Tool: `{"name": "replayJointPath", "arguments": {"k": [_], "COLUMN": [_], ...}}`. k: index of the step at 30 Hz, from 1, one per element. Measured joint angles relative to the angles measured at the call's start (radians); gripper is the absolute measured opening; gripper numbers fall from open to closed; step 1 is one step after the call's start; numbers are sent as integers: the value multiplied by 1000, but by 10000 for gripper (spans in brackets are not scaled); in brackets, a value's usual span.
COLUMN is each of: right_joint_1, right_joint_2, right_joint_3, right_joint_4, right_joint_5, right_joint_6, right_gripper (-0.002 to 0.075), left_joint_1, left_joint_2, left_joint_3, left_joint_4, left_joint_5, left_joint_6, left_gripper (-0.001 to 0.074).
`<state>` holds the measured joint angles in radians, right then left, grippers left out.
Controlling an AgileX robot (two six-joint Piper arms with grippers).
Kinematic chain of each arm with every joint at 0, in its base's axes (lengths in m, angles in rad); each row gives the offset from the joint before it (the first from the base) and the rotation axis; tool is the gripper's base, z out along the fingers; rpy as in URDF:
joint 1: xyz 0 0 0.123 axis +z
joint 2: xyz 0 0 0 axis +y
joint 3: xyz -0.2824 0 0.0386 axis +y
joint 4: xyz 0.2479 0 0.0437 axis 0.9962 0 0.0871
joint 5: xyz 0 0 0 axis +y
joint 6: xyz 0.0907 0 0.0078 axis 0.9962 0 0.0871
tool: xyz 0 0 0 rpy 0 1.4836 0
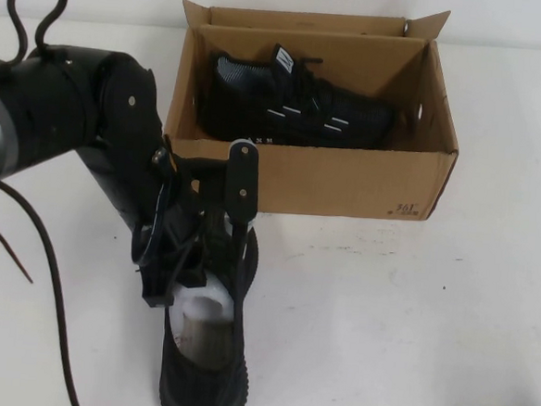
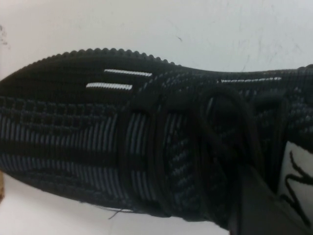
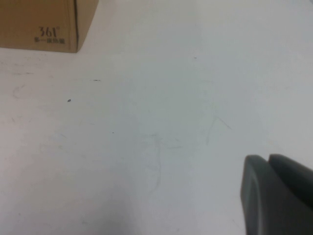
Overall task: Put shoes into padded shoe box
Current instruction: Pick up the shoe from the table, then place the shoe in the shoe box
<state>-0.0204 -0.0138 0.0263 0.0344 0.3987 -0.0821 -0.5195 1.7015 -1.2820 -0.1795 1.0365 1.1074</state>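
Note:
One black knit shoe point(image 1: 296, 103) lies on its side inside the brown cardboard shoe box point(image 1: 346, 180) at the back of the table. The other shoe point(image 1: 206, 347) stands on the table in front of the box, heel toward me, with white paper stuffing showing. My left gripper point(image 1: 200, 254) reaches down onto this shoe's tongue and laces and is closing on it. The shoe fills the left wrist view point(image 2: 122, 137). My right gripper point(image 3: 268, 159) is shut and empty over bare table. The box's "361" corner point(image 3: 49, 29) shows in the right wrist view.
The left arm's black cable point(image 1: 28, 223) loops over the table at the left. White table point(image 1: 411, 324) stretches to the right of the shoe and in front of the box.

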Motion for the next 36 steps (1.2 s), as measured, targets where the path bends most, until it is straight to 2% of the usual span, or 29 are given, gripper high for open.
{"name": "replayJointPath", "arguments": {"k": [4, 7, 16, 24, 30, 36], "right_joint_1": [0, 0, 0, 0, 0, 0], "right_joint_2": [0, 0, 0, 0, 0, 0], "right_joint_3": [0, 0, 0, 0, 0, 0], "right_joint_4": [0, 0, 0, 0, 0, 0], "right_joint_5": [0, 0, 0, 0, 0, 0], "right_joint_6": [0, 0, 0, 0, 0, 0], "right_gripper": [-8, -8, -8, -8, -8, -8], "left_joint_1": [0, 0, -24, -75, -79, -79], "left_joint_2": [-9, -18, -60, -161, -133, -37], "left_joint_3": [0, 0, -29, -246, -484, -628], "left_joint_4": [12, 25, 42, 45, 53, 63], "left_joint_5": [-8, -10, 75, 207, 198, 103], "left_joint_6": [1, 1, -89, -250, -565, -1075], "left_gripper": [46, 18, 13, 13, 13, 13]}}
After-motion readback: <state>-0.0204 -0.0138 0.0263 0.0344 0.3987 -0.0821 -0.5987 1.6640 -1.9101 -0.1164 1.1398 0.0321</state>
